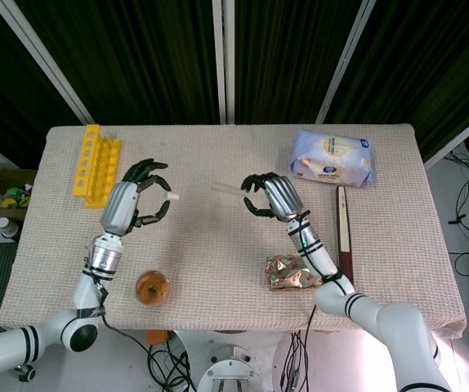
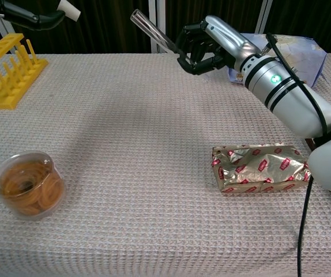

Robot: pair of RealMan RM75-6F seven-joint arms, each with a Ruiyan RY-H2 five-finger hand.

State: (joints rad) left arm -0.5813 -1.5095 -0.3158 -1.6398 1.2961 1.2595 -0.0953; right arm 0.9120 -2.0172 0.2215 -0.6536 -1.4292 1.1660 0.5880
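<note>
My right hand [image 1: 269,196] [image 2: 207,46] is raised over the middle of the table and pinches a clear test tube [image 1: 227,189] [image 2: 153,32]. The tube slants up and to the left, its open end toward my left hand. My left hand [image 1: 133,201] [image 2: 21,14] is also raised and holds a small white stopper [image 1: 171,197] [image 2: 68,9] at its fingertips. A gap remains between the stopper and the tube's mouth. A yellow test tube rack [image 1: 96,160] [image 2: 7,70] stands at the far left of the table.
A clear tub of rubber bands [image 1: 152,287] [image 2: 29,183] sits near the front left. A gold and red foil packet [image 1: 290,272] [image 2: 259,167] lies front right, beside a dark wooden strip [image 1: 342,229]. A blue-white tissue pack [image 1: 332,158] [image 2: 295,51] is at the back right.
</note>
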